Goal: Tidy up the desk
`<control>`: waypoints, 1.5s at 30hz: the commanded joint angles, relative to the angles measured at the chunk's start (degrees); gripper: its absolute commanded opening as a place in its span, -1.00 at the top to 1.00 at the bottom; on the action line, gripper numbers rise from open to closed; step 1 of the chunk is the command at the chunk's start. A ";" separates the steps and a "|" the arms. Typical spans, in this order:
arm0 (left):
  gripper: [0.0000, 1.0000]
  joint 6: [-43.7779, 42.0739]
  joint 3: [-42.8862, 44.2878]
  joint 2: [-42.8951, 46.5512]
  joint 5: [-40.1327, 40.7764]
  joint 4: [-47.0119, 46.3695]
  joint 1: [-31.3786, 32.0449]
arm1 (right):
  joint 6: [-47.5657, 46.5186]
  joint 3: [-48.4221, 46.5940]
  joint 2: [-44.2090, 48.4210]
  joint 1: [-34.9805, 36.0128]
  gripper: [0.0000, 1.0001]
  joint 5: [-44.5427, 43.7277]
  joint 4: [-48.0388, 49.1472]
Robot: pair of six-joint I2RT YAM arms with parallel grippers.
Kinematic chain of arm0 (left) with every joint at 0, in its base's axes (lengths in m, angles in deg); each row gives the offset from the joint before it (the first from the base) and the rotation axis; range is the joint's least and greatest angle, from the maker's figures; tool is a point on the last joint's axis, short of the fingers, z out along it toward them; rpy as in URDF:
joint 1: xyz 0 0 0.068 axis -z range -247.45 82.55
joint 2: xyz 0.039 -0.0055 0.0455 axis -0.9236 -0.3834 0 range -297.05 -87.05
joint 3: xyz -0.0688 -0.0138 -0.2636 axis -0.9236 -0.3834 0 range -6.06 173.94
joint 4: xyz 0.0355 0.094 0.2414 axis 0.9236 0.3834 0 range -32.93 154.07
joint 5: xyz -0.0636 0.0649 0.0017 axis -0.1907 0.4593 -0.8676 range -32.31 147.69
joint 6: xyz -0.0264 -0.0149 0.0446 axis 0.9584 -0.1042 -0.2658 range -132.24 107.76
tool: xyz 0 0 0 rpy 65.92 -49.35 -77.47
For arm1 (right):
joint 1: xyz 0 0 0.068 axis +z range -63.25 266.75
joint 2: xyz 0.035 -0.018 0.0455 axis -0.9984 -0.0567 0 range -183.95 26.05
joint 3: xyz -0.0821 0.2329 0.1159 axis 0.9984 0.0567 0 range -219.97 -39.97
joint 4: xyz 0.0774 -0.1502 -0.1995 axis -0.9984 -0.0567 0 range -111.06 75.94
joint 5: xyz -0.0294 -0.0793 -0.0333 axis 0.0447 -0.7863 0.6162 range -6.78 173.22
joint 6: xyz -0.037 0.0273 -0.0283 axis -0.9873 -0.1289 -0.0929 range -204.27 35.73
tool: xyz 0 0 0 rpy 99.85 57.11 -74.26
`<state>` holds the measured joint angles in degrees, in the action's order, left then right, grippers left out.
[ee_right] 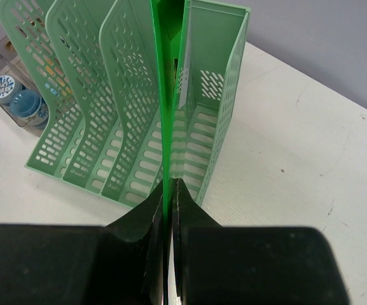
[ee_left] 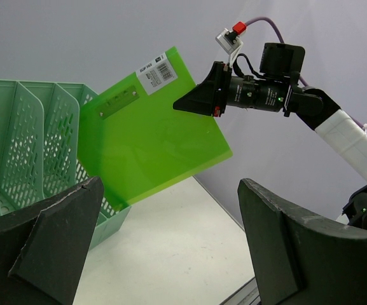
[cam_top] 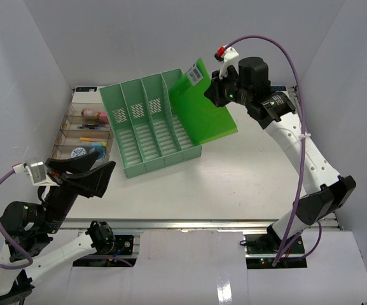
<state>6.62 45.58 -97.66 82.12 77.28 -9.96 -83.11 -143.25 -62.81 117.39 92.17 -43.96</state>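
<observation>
A bright green folder (cam_top: 202, 111) (ee_left: 151, 140) hangs tilted over the right end of the mint-green file rack (cam_top: 148, 130) (ee_left: 30, 146) (ee_right: 88, 95). My right gripper (cam_top: 216, 89) (ee_left: 212, 101) (ee_right: 168, 184) is shut on the folder's upper right edge. In the right wrist view the folder (ee_right: 164, 95) shows edge-on, in line with the rack's rightmost slot. Its lower corner sits at that slot; I cannot tell whether it is inside. My left gripper (cam_top: 91, 173) (ee_left: 170, 210) hovers open and holds nothing, high over the front left of the white desk (cam_top: 247, 171) (ee_left: 170, 248) (ee_right: 297, 127).
A clear compartment tray (cam_top: 81, 133) (ee_right: 11, 89) with small items lies left of the rack, against the left wall. White walls close in the desk on three sides. A metal rail (cam_top: 202, 223) runs along the near edge.
</observation>
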 commanded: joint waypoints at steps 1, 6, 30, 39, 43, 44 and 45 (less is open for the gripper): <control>-0.96 0.44 -0.60 -0.66 -0.93 0.65 -0.13 | -0.90 -3.14 -0.36 1.14 0.85 -0.71 3.62; -0.96 0.65 -0.46 -0.69 -1.10 0.74 -0.19 | -0.90 -3.87 -2.39 2.03 0.85 -1.28 3.35; -0.96 1.48 -2.11 -0.33 -1.34 0.54 -0.19 | -3.52 -7.62 -9.09 6.44 0.31 -3.96 3.04; -0.96 1.97 -2.24 -0.55 -1.75 0.54 -0.19 | -4.18 -8.10 -10.77 6.89 -0.07 -4.17 3.03; -0.96 2.23 -2.46 -0.25 -1.83 0.58 -0.15 | -4.28 -5.38 -9.15 6.93 -0.06 -3.81 3.61; -0.96 2.30 -2.57 -0.14 -1.91 0.61 -0.18 | -4.24 -4.08 -8.43 6.97 -0.05 -3.63 4.04; -0.96 2.32 -2.70 0.03 -1.92 0.59 -0.19 | -4.27 -1.34 -6.99 6.94 -0.05 -3.44 4.72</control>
<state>8.46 43.36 -97.68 81.13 77.65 -9.96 -86.64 -148.75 -73.37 124.00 88.73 -43.18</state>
